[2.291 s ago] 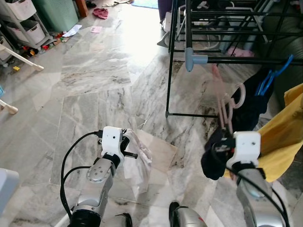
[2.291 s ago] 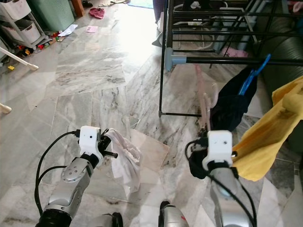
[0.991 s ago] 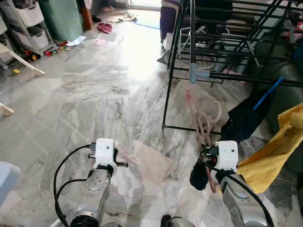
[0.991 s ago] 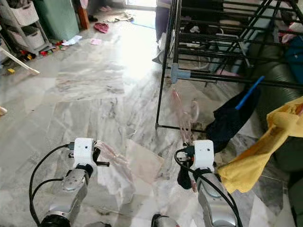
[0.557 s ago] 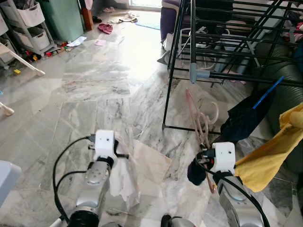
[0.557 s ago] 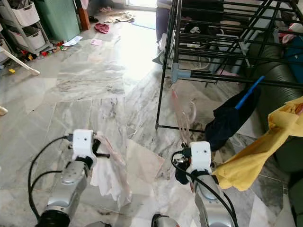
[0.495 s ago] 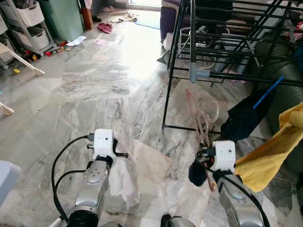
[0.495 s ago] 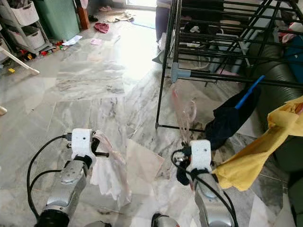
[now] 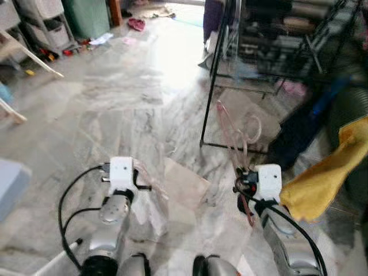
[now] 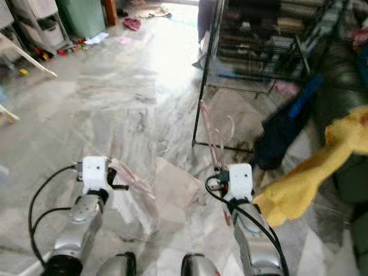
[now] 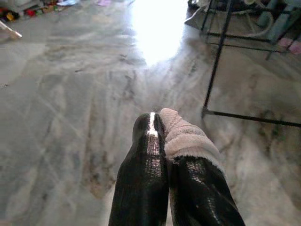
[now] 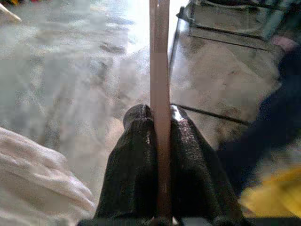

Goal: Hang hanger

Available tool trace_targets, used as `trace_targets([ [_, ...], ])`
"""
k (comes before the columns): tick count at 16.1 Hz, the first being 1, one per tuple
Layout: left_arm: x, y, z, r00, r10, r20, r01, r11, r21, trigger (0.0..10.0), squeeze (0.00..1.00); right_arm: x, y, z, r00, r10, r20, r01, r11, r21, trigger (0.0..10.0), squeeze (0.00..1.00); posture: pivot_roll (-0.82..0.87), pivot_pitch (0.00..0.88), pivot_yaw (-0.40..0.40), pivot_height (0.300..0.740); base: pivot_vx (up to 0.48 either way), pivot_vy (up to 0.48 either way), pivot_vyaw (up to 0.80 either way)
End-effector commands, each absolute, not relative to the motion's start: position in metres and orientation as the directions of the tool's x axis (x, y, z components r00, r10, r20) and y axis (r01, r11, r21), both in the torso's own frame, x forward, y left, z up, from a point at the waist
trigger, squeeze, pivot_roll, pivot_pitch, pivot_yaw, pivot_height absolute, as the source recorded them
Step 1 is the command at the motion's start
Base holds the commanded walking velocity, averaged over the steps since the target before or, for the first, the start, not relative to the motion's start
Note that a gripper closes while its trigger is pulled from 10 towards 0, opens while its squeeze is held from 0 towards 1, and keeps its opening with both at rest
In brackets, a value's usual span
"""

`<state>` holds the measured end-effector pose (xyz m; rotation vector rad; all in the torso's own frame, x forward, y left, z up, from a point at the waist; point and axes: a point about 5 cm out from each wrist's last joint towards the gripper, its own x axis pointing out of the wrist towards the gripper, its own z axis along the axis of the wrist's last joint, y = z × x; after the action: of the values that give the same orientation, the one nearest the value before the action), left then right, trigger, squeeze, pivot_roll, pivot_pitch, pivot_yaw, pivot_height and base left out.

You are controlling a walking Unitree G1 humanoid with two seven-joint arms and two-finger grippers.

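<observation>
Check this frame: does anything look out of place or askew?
Yes. A yellow garment droops in a bunch beside the drying rack rather than hanging flat. Small items lie scattered on the far floor. The right gripper clamps a pink hanger; the left gripper pinches a pale cloth.

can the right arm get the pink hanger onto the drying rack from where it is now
Probably not yet. The right gripper grips the pink hanger low above the floor, short of the drying rack, whose rails sit higher and further ahead.
</observation>
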<state>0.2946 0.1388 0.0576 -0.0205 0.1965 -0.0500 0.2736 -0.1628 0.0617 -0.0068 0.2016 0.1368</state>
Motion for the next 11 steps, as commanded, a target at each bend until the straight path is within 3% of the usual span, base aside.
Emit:
trace_targets([
  [1,0.2936,0.1366,0.0569,0.977,-0.065,-0.204,0.062,0.998,-0.022,10.0,0.0,0.2722,-0.1644,0.0614,0.976,0.108,-0.19,-0.115,0.993,-0.027,10.0,0.0,-0.04,0.162,-0.049,0.74,-0.345,0.0,0.0],
  [9,0.2969,0.1384,0.0604,0.978,-0.077,-0.196,0.076,0.997,-0.01,10.0,0.0,0.2776,-0.1663,0.0699,0.985,0.098,-0.145,-0.104,0.994,-0.031,10.0,0.0,-0.04,0.173,-0.039,0.74,-0.337,0.0,0.0],
  [11,0.2954,0.1374,0.0601,0.975,-0.107,-0.194,0.102,0.994,-0.034,10.0,0.0,0.2766,-0.1651,0.0706,0.986,0.097,-0.137,-0.099,0.995,-0.011,10.0,0.0,-0.04,0.174,-0.041,0.74,0.0,0.0,0.0],
])
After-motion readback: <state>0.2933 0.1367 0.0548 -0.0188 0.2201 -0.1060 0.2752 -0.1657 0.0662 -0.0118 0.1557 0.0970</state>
